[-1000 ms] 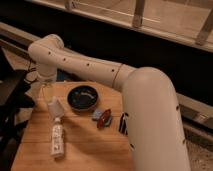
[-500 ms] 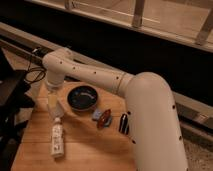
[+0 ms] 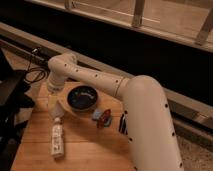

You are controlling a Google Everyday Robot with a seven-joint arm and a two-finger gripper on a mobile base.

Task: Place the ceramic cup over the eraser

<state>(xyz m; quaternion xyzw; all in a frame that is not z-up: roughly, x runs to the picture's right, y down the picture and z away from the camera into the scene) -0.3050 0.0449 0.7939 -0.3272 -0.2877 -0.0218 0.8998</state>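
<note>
The ceramic cup [image 3: 51, 103] is seen only as a small pale shape at the back left of the wooden table [image 3: 85, 150], just left of the dark round bowl [image 3: 82, 98] and just behind the cap of the white bottle [image 3: 57, 141]. It is partly covered by the gripper [image 3: 56, 104], which is lowered right at it from above. The two cannot be separated clearly, so whether the gripper is spread, closed or clamped on the cup cannot be told, nor whether the cup is resting on the wood or lifted.

The bottle is laid on its side, its cap pointed toward the cup. To the right of the bowl, near its front rim, a small bluish block [image 3: 97, 114] is set against a red object [image 3: 105, 120], and a dark slim object [image 3: 121, 123] is found just beyond them, beside the white arm [image 3: 100, 82]. The arm is stretched from the lower right across the back of the table and bent down at its far end. A black cable [image 3: 32, 75] is draped at the left.
</note>
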